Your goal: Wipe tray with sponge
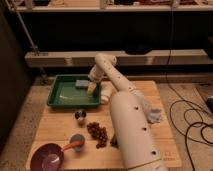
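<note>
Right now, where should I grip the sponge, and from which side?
Probably across its two long sides, from straight above: the sponge lies flat on the tray floor near the far rim, with its top face free. The open tool hangs inside the tray, close beside it.

The tray (56,98) sits on the back left part of the surface (52,127). The sponge (81,83) lies in the tray, near its back right corner. The tool (92,91) is inside the tray at its right side, just in front of the sponge and slightly to the right. In front of the tray stands a small round object (80,116), and further front and right lies a cluster of small pieces (97,134). The bowl (46,158) is at the front left corner, with a small cup (77,142) just behind it to the right. The cloth (154,116) lies right of the arm (131,132).
</note>
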Available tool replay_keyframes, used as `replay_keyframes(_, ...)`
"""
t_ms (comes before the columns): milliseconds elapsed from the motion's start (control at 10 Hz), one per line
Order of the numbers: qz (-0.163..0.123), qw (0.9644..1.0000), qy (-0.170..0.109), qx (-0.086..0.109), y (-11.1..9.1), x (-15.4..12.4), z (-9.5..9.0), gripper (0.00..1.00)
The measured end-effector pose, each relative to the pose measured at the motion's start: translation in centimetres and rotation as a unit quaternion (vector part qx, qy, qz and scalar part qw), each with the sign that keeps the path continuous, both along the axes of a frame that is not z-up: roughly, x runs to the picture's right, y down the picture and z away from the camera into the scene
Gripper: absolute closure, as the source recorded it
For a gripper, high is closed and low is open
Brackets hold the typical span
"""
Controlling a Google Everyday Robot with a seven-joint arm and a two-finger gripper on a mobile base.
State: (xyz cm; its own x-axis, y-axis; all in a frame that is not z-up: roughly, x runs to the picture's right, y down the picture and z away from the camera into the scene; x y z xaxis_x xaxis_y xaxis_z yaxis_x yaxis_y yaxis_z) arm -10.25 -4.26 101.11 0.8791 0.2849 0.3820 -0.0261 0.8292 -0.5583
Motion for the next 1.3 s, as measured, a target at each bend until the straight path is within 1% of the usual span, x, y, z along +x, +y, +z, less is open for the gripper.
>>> replay_keyframes(400,-0.006,1.0000,-0.006,-0.003,0.3,0.0,0.4,0.20)
replay_keyframes(1000,-0.019,0.9997,-0.016,-0.006,1.6,-0.5,-0.1,0.20)
replay_keyframes(1100,-0.021,0.9996,-0.017,-0.008,1.8,-0.5,0.0,0.24)
replay_keyframes(1300,-0.024,0.9995,-0.017,-0.011,1.9,-0.6,0.0,0.43)
